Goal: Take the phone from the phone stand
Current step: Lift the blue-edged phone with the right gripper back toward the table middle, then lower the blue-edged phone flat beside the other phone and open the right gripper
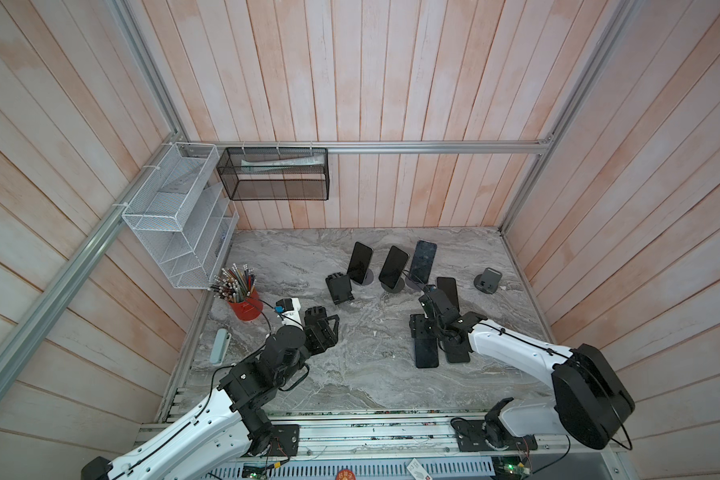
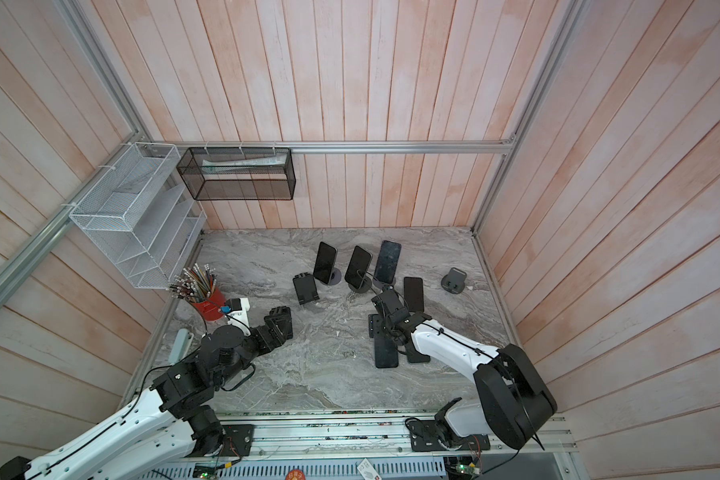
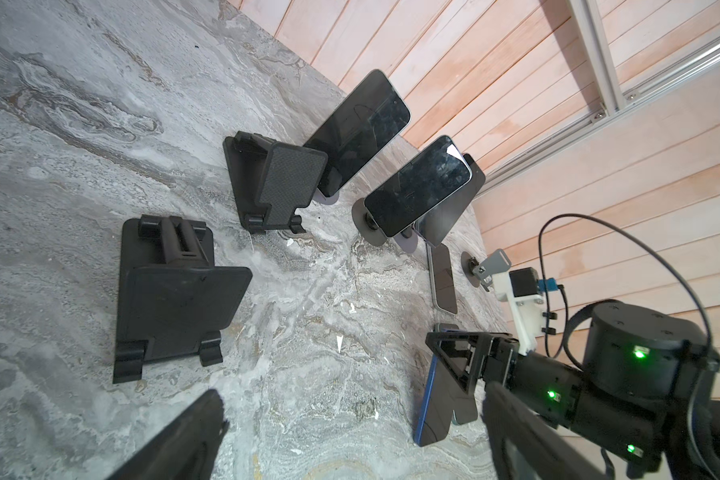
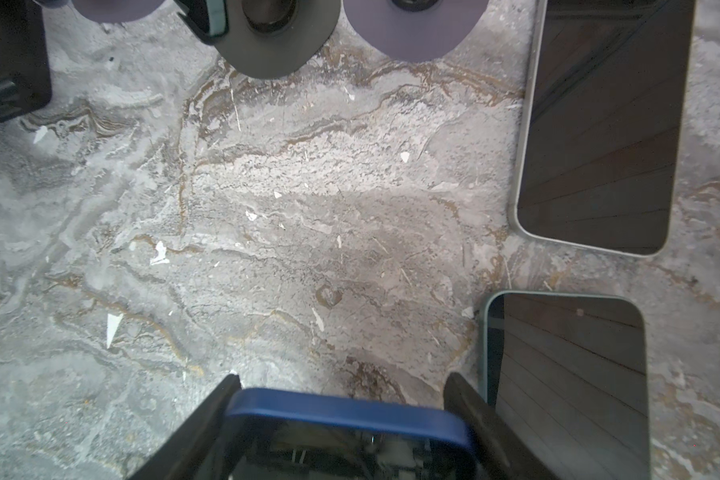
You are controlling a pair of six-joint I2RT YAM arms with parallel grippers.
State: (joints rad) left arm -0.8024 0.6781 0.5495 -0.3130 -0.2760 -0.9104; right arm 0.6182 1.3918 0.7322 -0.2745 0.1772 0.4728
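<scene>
At the right side of the marble table [image 1: 350,374], we find the right gripper [image 4: 342,380] bent low over a blue-rimmed phone [image 4: 350,409]. Its fingers [image 4: 208,415] press one against each long edge of that phone near its far end, clamped across its width. We see the phone clear of every stand: in both top views it stretches dark and flat from under the gripper toward the front edge of the table, though we cannot tell whether it rests on the marble or hangs just above it. Just beside it lies a greenish-rimmed phone [image 4: 570,374], face up, and a silver-rimmed phone [image 4: 603,124] lies face up a little farther back. Along the back we count a row of three propped phones [image 1: 393,267] leaning on round-based stands [image 1: 393,287], with a small round stand [image 1: 488,280] apart to their right. Over the left half, the left gripper [image 3: 352,392] hovers with its fingers [image 3: 184,440] spread wide. We see a black folding stand [image 3: 175,299] on the marble just ahead of it, and a second folding stand [image 3: 283,183] farther back, close to the leftmost propped phone.
</scene>
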